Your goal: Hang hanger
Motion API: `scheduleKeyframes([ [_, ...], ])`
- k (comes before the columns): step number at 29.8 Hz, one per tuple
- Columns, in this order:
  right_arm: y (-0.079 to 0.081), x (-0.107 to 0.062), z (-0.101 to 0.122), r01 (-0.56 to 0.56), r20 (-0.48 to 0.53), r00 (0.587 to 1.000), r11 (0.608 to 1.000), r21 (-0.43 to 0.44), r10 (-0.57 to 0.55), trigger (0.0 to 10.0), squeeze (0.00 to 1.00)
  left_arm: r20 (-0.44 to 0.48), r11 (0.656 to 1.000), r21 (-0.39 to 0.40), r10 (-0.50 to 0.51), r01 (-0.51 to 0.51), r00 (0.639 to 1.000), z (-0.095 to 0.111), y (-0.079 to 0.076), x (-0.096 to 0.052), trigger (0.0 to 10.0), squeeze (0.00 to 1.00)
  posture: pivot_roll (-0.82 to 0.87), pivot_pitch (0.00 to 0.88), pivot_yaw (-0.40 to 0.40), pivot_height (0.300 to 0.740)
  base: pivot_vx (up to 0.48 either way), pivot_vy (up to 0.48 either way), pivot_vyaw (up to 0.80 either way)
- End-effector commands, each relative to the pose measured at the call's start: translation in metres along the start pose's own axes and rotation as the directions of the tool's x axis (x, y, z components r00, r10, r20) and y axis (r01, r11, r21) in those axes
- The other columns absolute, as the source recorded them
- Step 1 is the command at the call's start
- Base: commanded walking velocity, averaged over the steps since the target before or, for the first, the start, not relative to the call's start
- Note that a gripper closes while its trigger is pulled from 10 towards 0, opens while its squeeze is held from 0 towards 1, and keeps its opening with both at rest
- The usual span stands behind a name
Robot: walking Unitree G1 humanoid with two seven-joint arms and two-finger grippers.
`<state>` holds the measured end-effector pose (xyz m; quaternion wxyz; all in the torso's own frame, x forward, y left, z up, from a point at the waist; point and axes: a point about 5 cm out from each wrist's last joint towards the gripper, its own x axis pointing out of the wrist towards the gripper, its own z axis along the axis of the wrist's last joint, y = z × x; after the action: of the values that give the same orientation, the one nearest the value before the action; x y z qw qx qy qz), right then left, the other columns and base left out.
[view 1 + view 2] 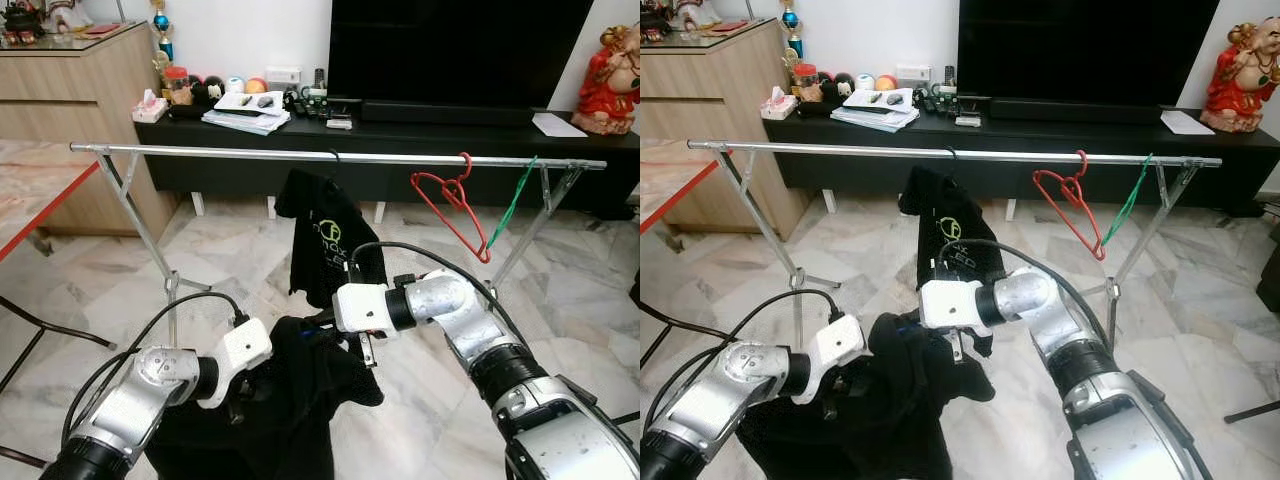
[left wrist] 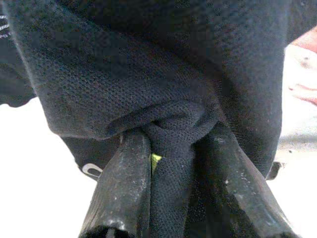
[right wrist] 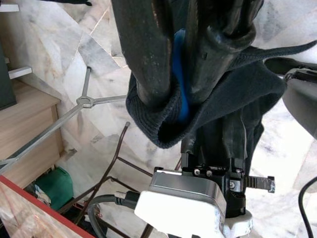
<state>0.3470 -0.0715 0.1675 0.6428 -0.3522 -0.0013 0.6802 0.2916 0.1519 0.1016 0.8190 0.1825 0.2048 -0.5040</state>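
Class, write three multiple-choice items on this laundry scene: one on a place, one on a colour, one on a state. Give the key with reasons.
1. Where does the red hanger hang?
A. on the rail, towards its right end
B. on the floor
C. on the TV cabinet

2. What colour is the garment held by both end effectors?
A. white
B. black
C. yellow

3. What is the left end effector doing?
A. hanging open
B. pinching dark fabric
C. holding a cup

Key: 1 A, its hook sits over the rail; 2 B, the cloth is black; 3 B, fabric is bunched between its fingers.
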Motion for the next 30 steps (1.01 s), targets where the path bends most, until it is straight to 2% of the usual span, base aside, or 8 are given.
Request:
scheduleKeyframes([
  [1, -0.019, -0.004, 0.025, 0.084, 0.088, 0.993, 0.994, -0.066, -0.078, 0.0, 0.00, 0.007, 1.000, -0.029, -0.002, 0.002, 1.000, 0.001, 0.000, 0.003, 10.0, 0.00, 0.08, 0.000, -0.029, 0.740, 0.000, 0.000, 0.00],
  [6, -0.022, -0.004, 0.029, 0.097, 0.102, 0.991, 0.993, -0.071, -0.090, 0.0, 0.00, -0.013, 0.998, -0.059, -0.011, 0.010, 1.000, -0.003, 0.000, 0.003, 10.0, 0.00, 0.08, 0.000, -0.028, 0.740, 0.000, 0.000, 0.00],
  [7, -0.023, -0.005, 0.030, 0.104, 0.106, 0.990, 0.992, -0.074, -0.096, 0.0, 0.00, -0.019, 0.998, -0.068, -0.017, 0.016, 1.000, -0.004, -0.001, 0.003, 9.3, 0.00, 0.08, 0.000, -0.027, 0.740, 0.000, 0.000, 0.00],
  [8, -0.024, -0.005, 0.031, 0.107, 0.107, 0.989, 0.991, -0.075, -0.098, 0.0, 0.00, -0.018, 0.997, -0.070, -0.018, 0.017, 1.000, -0.005, -0.001, 0.003, 9.3, 0.00, 0.08, 0.000, -0.027, 0.740, 0.000, 0.000, 0.00],
  [9, -0.025, -0.005, 0.032, 0.110, 0.111, 0.989, 0.991, -0.075, -0.101, 0.0, 0.00, -0.017, 0.997, -0.074, -0.019, 0.018, 1.000, -0.005, -0.001, 0.003, 2.4, 0.00, 0.08, 0.000, -0.027, 0.740, 0.000, 0.000, 0.00],
  [10, -0.025, -0.005, 0.032, 0.110, 0.111, 0.989, 0.991, -0.075, -0.101, 0.0, 0.00, -0.017, 0.997, -0.074, -0.019, 0.018, 1.000, -0.005, -0.001, 0.003, 2.4, 0.00, 0.08, 0.000, -0.027, 0.740, 0.000, 0.000, 0.00],
  [11, -0.026, -0.006, 0.033, 0.112, 0.115, 0.988, 0.991, -0.075, -0.103, 0.0, 0.00, -0.018, 0.996, -0.085, -0.021, 0.019, 1.000, -0.005, -0.001, 0.003, 0.0, 0.00, 0.08, 0.000, -0.026, 0.740, 0.000, 0.000, 0.00],
  [30, -0.030, -0.007, 0.037, 0.125, 0.120, 0.986, 0.989, -0.080, -0.115, 0.0, 0.00, -0.006, 0.993, -0.109, -0.054, 0.053, 0.999, -0.005, -0.006, 0.003, 0.0, 0.00, 0.08, 0.000, -0.030, 0.740, 0.000, 0.000, 0.00],
])
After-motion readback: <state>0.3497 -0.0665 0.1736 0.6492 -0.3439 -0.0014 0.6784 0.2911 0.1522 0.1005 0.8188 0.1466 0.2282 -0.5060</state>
